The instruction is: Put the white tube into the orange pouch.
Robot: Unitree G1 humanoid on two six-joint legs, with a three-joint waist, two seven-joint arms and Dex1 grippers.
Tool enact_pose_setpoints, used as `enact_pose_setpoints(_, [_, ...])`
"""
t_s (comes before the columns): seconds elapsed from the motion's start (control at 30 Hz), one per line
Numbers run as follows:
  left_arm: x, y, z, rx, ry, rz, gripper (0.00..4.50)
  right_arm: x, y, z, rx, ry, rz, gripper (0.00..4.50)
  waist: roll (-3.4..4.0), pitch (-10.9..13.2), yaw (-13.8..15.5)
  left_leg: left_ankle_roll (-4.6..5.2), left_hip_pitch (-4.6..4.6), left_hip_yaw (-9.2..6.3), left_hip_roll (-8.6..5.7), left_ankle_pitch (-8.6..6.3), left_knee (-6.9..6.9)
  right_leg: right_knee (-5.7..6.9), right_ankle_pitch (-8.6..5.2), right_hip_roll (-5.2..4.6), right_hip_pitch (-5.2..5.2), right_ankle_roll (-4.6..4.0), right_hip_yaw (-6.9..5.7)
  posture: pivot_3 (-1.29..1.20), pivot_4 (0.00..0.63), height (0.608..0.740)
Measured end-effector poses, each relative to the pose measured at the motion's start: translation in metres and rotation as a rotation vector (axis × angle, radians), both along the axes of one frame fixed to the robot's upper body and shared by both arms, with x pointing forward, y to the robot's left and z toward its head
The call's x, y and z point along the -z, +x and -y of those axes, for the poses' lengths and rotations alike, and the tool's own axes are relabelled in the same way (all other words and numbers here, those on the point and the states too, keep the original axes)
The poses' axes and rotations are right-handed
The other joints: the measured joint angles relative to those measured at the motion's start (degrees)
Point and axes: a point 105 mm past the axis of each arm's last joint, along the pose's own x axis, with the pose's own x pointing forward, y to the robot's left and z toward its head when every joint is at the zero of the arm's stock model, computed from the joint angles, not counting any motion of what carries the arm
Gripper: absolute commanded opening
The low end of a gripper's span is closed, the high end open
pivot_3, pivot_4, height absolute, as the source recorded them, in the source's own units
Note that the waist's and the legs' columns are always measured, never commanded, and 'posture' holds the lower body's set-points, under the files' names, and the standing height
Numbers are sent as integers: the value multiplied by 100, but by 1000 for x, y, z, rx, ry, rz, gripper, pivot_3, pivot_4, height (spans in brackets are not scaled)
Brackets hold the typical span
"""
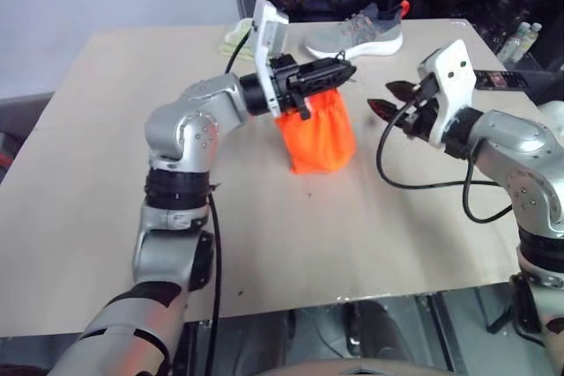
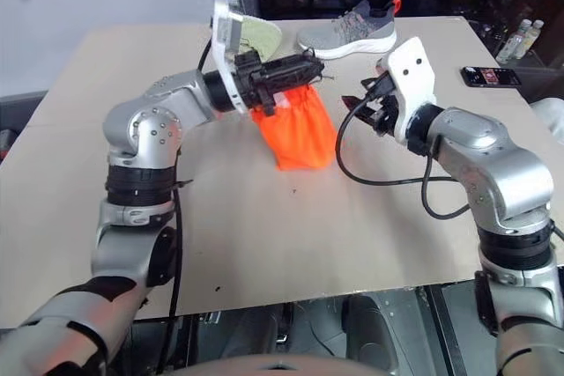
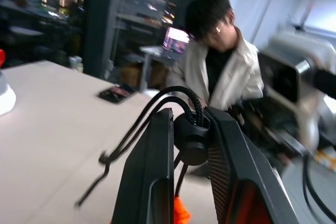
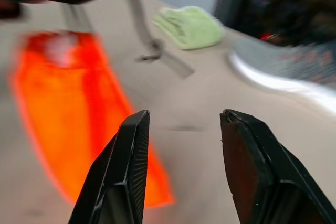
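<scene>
The orange pouch (image 1: pixel 319 136) is hung by its gathered top from the left hand (image 1: pixel 333 72), whose fingers are pinched on the pouch's drawstring with the forearm held level above the surface (image 1: pixel 106 182). The right hand (image 1: pixel 388 99) is held level just beside the pouch, pointed toward it, its fingers spread and empty. The white tube cannot be made out.

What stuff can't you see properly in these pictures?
- White tube: maybe the pale blur at the orange pouch mouth in the right wrist view; too smeared to tell.
- Pouch mouth: covered by the left gripper in the head views.
- Phone screen: too small to read.
- Right gripper: open, empty.
</scene>
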Motion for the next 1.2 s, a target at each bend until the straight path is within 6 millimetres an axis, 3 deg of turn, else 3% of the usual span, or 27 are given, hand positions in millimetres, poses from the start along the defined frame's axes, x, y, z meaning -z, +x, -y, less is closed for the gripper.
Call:
enact_pose_setpoints(0.13, [3, -6, 1, 62, 12, -24, 587, -8, 1, -22, -52, -71, 139, 2134, 0, 0, -5, 0, 2, 0, 0, 0, 2, 4, 0, 0, -1, 0, 1, 0, 150, 740])
enact_pose_setpoints(0.23, [2, -13, -2, 102, 23, -43, 587, -18, 0, -28, -89, -71, 203, 2134, -1, 0, 6, 0, 0, -4, 1, 0, 2, 3, 0, 1, 0, 0, -3, 0, 150, 740])
enact_pose_setpoints(0.67, [-1, -38, -7, 237, 42, -141, 587, -2, -12, -53, -295, 51, 123, 2134, 0, 0, 0, 0, 5, -12, 3, 0, 2, 6, 0, 1, 1, 0, 0, 0, 150, 740])
enact_pose_setpoints(0.77, [-3, -38, -10, 232, 35, -154, 587, 9, -13, -46, -289, 78, 65, 2134, 0, 0, 24, 0, 2, -14, 1, 0, 3, 5, 0, 0, 3, 0, -4, 0, 150, 740])
enact_pose_setpoints(0.93, [-6, -38, -18, 213, 27, -165, 587, 16, -17, -8, -214, 180, -37, 2134, -1, 1, 20, 0, 2, -13, 1, 0, 3, 2, 0, -2, 4, 0, -2, 0, 150, 740])
enact_pose_setpoints(1.2, [-5, -40, -19, 233, 38, -170, 587, 10, -32, -24, -283, 270, -71, 2134, 0, 1, -10, 0, 11, -10, 8, 0, 2, 9, 0, 6, 5, -1, 2, 0, 150, 740])
